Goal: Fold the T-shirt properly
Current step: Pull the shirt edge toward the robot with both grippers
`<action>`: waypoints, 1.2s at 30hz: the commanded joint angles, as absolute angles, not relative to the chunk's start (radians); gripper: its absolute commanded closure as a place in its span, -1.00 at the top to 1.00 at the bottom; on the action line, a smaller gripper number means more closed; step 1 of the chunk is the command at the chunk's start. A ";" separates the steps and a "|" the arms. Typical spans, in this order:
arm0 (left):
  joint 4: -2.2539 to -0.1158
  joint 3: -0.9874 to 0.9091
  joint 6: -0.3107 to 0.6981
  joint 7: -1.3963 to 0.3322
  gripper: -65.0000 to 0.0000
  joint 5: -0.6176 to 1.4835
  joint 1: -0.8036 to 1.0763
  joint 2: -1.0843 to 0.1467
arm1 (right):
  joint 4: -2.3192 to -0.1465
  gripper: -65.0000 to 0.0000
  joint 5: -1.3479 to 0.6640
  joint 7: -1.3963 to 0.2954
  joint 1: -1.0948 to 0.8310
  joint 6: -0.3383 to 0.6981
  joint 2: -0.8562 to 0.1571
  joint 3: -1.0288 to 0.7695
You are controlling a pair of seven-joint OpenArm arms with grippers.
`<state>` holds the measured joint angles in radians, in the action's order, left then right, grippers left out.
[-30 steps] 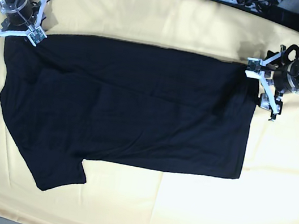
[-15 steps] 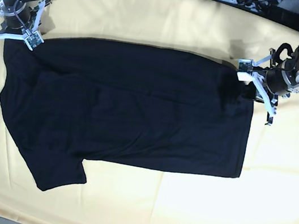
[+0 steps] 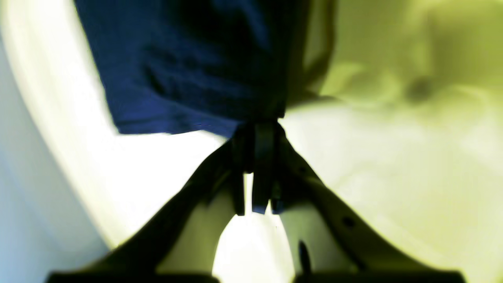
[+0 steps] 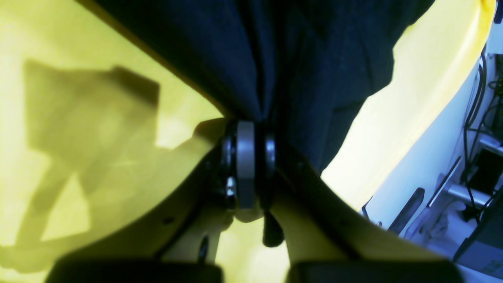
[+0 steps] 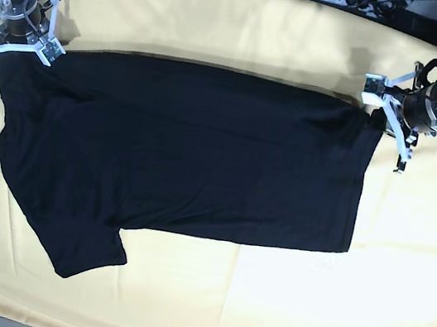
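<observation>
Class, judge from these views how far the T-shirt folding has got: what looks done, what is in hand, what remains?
Done: the T-shirt lies flat on the yellow tablecloth, apparently already folded once lengthwise, one sleeve showing. In hand: the left tool and right tool are each shut on a far corner of the cloth. Left: carrying that edge over and making the later folds.

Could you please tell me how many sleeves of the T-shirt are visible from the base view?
1: one sleeve juts from the T-shirt at lower left. A second may be folded underneath.
</observation>
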<state>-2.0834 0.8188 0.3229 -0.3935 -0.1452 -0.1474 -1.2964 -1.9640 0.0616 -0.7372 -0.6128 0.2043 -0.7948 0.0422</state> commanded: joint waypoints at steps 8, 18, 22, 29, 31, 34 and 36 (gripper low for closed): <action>-2.123 0.810 0.449 -0.389 -1.00 -0.065 -0.162 -1.370 | -2.097 -1.00 0.084 -0.823 -0.721 0.179 -0.815 0.031; -2.161 0.810 0.664 -0.389 -1.00 0.070 -0.161 -1.434 | -2.147 -1.00 0.086 -0.892 -0.867 0.169 -0.815 0.032; -2.191 0.810 0.684 -0.387 -1.00 0.092 -0.161 -1.464 | -2.147 -1.00 0.087 -0.912 -0.923 0.183 -0.815 0.032; -2.200 0.810 0.698 -0.360 -1.00 0.122 -0.162 -1.466 | -2.148 -1.00 0.083 -0.914 -0.936 0.126 -0.815 0.032; -2.200 0.810 0.698 -0.370 -0.87 0.121 -0.162 -1.466 | -2.161 -0.53 0.083 -0.939 -0.936 0.125 -0.815 0.032; -2.201 0.810 0.698 -0.398 -0.23 0.140 -0.162 -1.466 | -2.213 0.18 0.083 -0.967 -0.936 0.128 -0.815 0.032; -2.210 0.810 0.698 -0.445 0.02 0.172 -0.162 -1.466 | -2.262 0.22 0.084 -0.993 -0.936 0.127 -0.815 0.032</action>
